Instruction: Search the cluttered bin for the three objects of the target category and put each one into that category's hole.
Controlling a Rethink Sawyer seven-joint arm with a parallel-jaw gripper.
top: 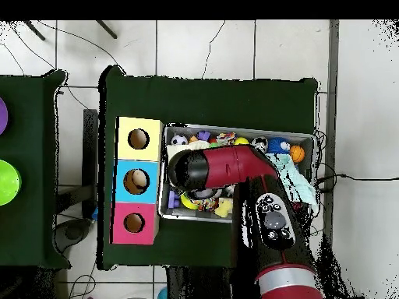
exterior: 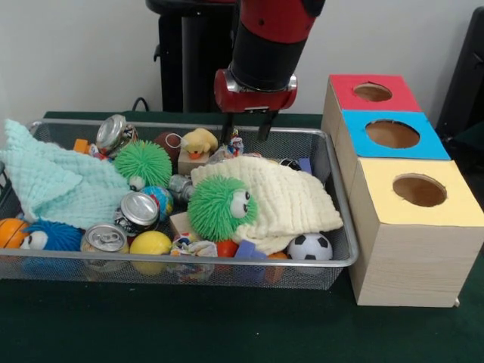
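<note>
The wire mesh bin [exterior: 189, 259] is full of clutter; it also shows in the overhead view [top: 234, 128]. A small yellow duck [exterior: 199, 141] with an orange beak sits on a wooden block near the bin's far side. My gripper [exterior: 246, 130] hangs just above the far rim, a little right of the duck. It is open and holds nothing. In the overhead view the arm [top: 226, 167] covers the bin's middle and hides the gripper. Many other objects in the bin can be told apart.
Three light-wood boxes stand right of the bin, topped red [exterior: 372, 92], blue [exterior: 392, 134] and yellow [exterior: 420, 190], each with a round hole. In the bin lie a cream cloth [exterior: 283, 198], a mint cloth [exterior: 53, 181], green fuzzy toys [exterior: 221, 208], cans [exterior: 139, 209], a yellow ball [exterior: 150, 243] and a soccer ball [exterior: 310, 246].
</note>
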